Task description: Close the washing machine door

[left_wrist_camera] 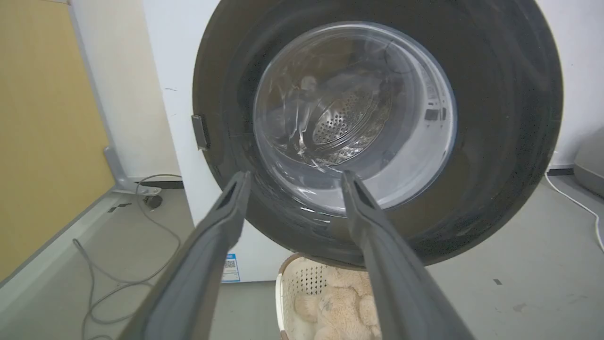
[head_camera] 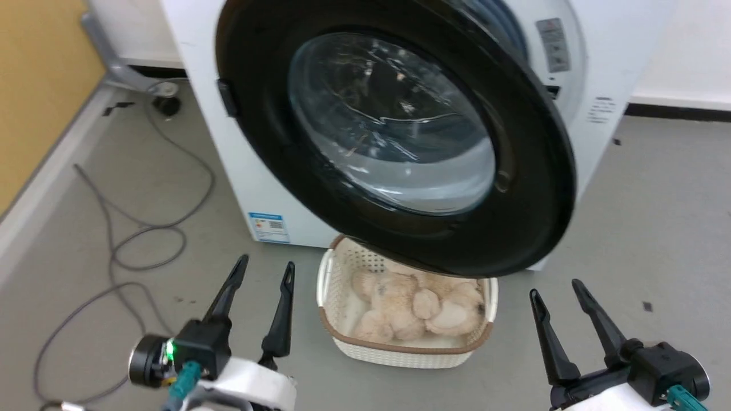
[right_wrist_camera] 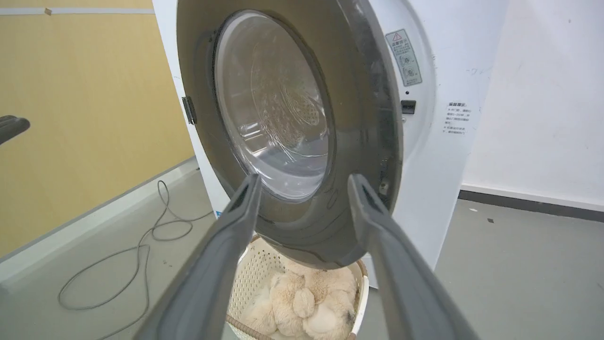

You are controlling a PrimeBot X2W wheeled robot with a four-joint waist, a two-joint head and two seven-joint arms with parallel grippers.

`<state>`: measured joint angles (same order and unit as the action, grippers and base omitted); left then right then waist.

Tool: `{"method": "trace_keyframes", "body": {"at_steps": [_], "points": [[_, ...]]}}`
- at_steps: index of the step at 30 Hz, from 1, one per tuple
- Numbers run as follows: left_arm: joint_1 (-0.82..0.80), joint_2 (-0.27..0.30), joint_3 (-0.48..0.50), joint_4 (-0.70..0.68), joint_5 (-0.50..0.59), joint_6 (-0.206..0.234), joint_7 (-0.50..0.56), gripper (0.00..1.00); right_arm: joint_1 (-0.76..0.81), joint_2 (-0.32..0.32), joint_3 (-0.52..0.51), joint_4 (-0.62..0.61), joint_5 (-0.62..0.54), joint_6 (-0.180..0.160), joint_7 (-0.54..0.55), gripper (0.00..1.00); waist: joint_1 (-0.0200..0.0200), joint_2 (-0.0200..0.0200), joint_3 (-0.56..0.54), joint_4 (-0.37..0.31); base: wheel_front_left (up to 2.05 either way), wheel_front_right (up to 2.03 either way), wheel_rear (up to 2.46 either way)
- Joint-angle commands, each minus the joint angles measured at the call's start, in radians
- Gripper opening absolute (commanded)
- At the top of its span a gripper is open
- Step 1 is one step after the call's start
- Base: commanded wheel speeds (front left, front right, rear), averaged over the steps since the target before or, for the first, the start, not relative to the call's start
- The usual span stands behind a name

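Black washing machine door hides part of the basket.

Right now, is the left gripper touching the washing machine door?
Apart. In the head view the left gripper sits low, with grey floor showing between its tips and the washing machine door.

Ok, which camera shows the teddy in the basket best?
Head view: it looks down into the basket, so most of the teddy shows, with the door hiding its top. Both wrist views catch it low, cut off by the bottom edge.
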<state>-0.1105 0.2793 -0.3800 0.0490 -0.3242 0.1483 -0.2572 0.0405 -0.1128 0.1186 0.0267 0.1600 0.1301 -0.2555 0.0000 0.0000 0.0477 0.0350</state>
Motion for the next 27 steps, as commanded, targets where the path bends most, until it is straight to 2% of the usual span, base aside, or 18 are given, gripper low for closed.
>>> {"method": "trace_keyframes", "body": {"at_steps": [1,2,14,20,27], "points": [[0.016,-0.013,0.010,-0.011,0.012,0.007,-0.004,1.00,-0.008,-0.015,0.009,0.003,0.010,0.001,0.004,0.09,0.0000,0.0000,0.003,0.019,0.00,0.00,0.00],[0.029,-0.025,0.018,-0.016,0.022,0.009,-0.004,1.00,-0.016,-0.029,0.023,0.004,0.014,0.001,0.010,0.00,0.0000,0.0000,0.007,0.027,0.00,0.00,0.00],[0.033,-0.121,0.066,-0.016,0.116,-0.060,-0.004,1.00,-0.247,-0.215,0.103,0.041,0.103,0.001,0.106,0.00,0.0000,0.0000,0.129,0.128,0.00,0.00,0.00],[0.000,-0.155,0.084,-0.008,0.144,-0.102,-0.004,1.00,-0.399,-0.323,0.080,0.131,0.176,0.001,0.155,0.00,0.0000,0.0000,0.200,0.176,0.00,0.00,0.00],[-0.031,-0.192,0.108,-0.018,0.159,-0.134,-0.004,1.00,-0.521,-0.377,0.008,0.228,0.250,0.001,0.183,0.00,0.0000,0.0000,0.273,0.212,0.00,0.00,0.00]]}}
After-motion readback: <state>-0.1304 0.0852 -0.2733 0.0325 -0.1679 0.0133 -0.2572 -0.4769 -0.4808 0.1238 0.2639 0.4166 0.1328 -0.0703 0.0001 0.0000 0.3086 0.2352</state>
